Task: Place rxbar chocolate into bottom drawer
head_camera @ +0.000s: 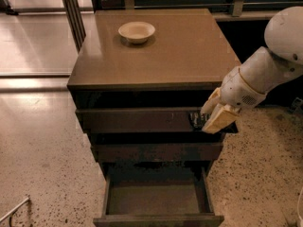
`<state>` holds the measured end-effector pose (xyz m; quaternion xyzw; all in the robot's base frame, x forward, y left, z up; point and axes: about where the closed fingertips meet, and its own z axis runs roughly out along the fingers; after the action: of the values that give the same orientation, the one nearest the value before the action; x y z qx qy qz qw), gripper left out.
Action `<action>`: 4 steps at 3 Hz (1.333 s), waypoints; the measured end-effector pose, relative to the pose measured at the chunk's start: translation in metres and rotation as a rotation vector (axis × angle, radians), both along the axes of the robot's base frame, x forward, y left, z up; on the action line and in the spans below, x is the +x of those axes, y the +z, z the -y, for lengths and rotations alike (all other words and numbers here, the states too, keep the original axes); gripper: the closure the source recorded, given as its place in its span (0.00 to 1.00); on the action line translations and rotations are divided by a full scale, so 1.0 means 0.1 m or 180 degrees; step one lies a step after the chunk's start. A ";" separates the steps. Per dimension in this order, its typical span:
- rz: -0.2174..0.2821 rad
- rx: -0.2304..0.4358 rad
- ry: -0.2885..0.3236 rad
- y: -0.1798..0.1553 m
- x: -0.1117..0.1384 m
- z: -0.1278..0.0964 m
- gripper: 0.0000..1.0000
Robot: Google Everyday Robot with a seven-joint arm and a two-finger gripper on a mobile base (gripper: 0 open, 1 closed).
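The jaws grip the bar [195, 119]; the gripper [207, 121] hangs below the front right corner of the counter [156, 65], above the open bottom drawer [156, 200].

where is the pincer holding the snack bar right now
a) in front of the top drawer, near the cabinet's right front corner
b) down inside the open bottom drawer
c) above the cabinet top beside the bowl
a: the pincer, shut on the snack bar, hangs level with the top drawer, above the open bottom drawer and well away from the bowl.
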<state>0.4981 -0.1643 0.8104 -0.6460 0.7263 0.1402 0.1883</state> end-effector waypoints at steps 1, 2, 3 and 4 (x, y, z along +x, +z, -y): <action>0.0000 0.0000 0.0000 0.00 0.00 0.00 1.00; 0.0019 0.0083 -0.0033 -0.33 -0.07 -0.03 1.00; -0.0021 0.0306 -0.0039 -1.08 -0.22 -0.17 1.00; -0.0091 0.0559 -0.0007 -1.89 -0.30 -0.38 1.00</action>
<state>0.4679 -0.1264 0.6215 -0.6242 0.7146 0.2124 0.2339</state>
